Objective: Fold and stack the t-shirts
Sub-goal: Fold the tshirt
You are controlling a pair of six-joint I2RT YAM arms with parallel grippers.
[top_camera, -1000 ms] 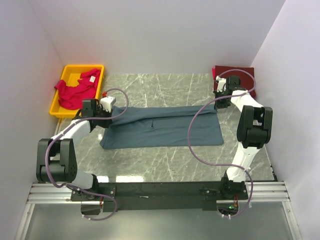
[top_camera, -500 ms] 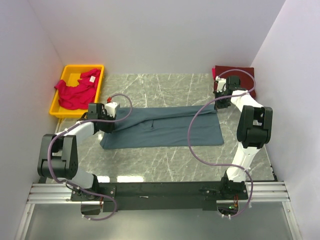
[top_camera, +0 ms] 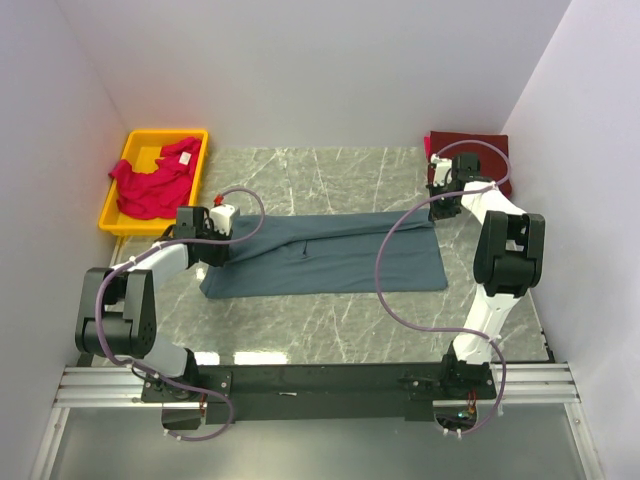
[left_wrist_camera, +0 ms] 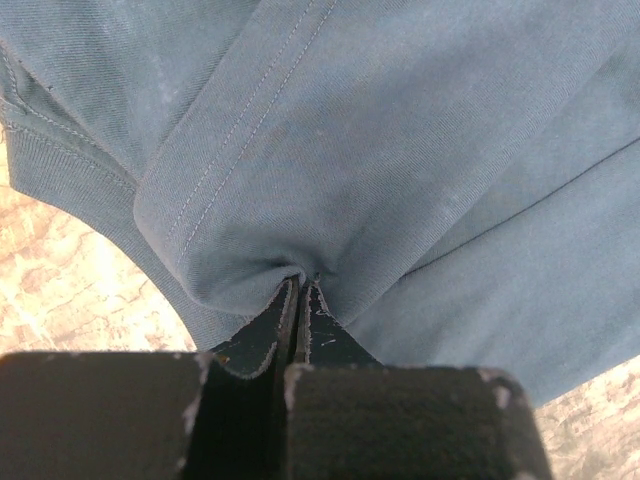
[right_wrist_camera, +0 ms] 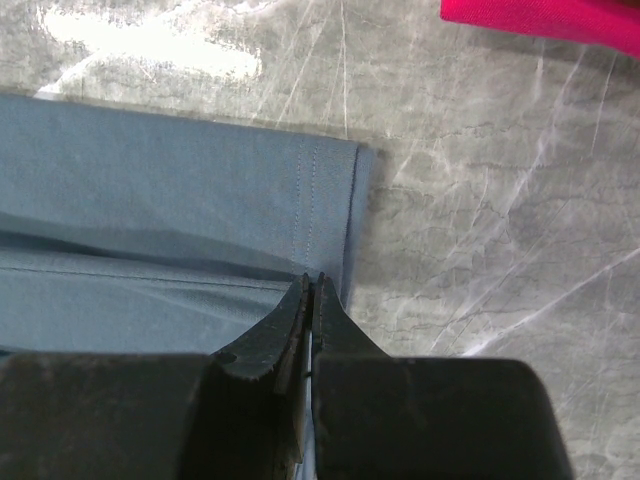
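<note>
A slate blue-grey t-shirt [top_camera: 330,262] lies stretched across the middle of the marble table, folded lengthwise. My left gripper [top_camera: 231,240] is shut on a bunched fold at the shirt's left end, and the cloth [left_wrist_camera: 330,150] puckers at the closed tips [left_wrist_camera: 301,280]. My right gripper [top_camera: 436,208] is shut on the hem corner at the shirt's far right end [right_wrist_camera: 180,190], its tips [right_wrist_camera: 313,280] pressed together. A bright pinkish-red t-shirt [top_camera: 150,185] lies crumpled in the yellow bin. A dark maroon t-shirt [top_camera: 478,148] lies folded at the back right.
The yellow bin [top_camera: 166,133] stands at the back left, on the marble top [top_camera: 330,320]. White walls close in on three sides. A red cloth edge [right_wrist_camera: 540,18] shows beyond the right gripper. Purple cables loop over both arms.
My left gripper has moved a little nearer with the shirt's left end, bunching the cloth there. The right gripper has stayed put.
</note>
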